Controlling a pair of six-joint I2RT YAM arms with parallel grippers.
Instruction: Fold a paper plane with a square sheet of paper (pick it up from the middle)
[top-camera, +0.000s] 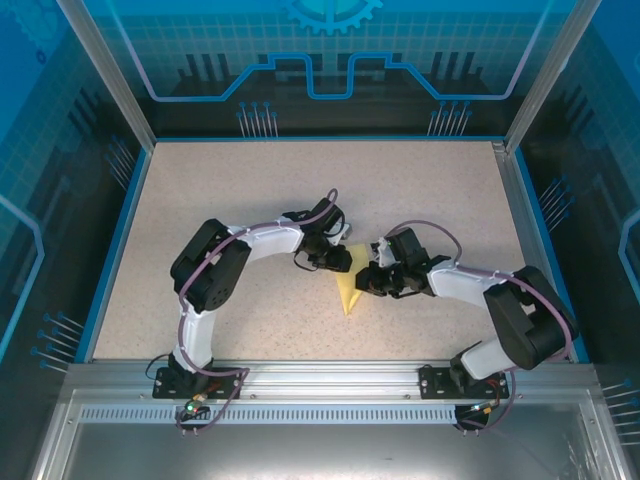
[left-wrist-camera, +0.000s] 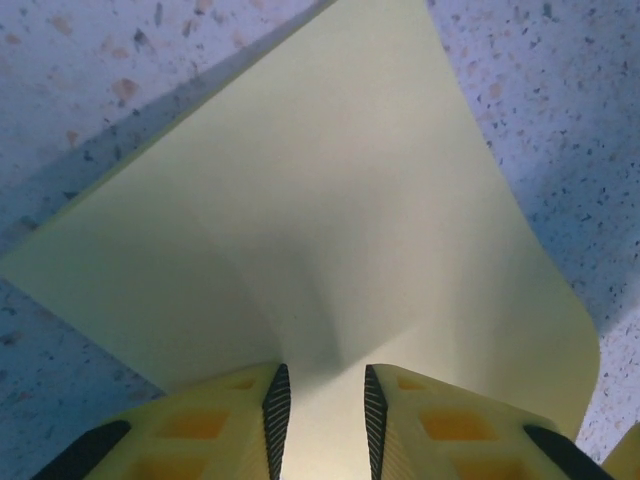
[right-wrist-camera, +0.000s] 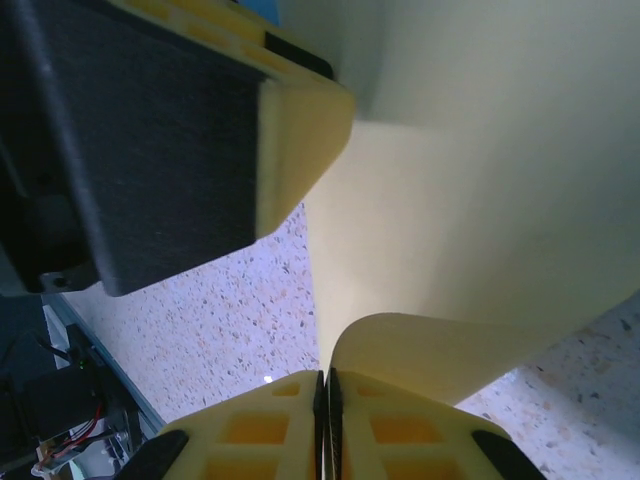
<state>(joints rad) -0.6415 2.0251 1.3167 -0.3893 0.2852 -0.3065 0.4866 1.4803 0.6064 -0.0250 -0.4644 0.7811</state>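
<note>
Fingers (left-wrist-camera: 215, 430) of the left gripper (left-wrist-camera: 320, 390) stand a bit apart, ribbed pads facing each other. A raised pucker of the square sheet of paper (left-wrist-camera: 330, 200) runs into the gap. Can't tell if the pads actually bear on it.

Right gripper (right-wrist-camera: 327, 385): fingers (right-wrist-camera: 265, 430) pressed together, only a hairline seam between them. A curled lobe of the sheet comes out right at the tips, so I judge it clamped on an edge of the paper. One left-gripper finger also shows at upper left in the right wrist view, close to the sheet, contact unclear.

Location: the top view puts both grippers nose to nose over the middle of the table (top-camera: 250, 190). The sheet is between and under them, with a pale yellow point sticking out toward the near edge. Part of the sheet is off the surface and bowed, with shadow beneath it in the left wrist view.

Progress, my read: early. Sheet is lifted around its middle and bent, but the wrist views give soft curves only, no sharp crease I can confirm. The pointed outline from above could be a diagonal fold or just a corner; can't tell. Nothing plane-like yet. Left to do: press a first fold flat, then nose and wing folds, so basically all of it.
</note>
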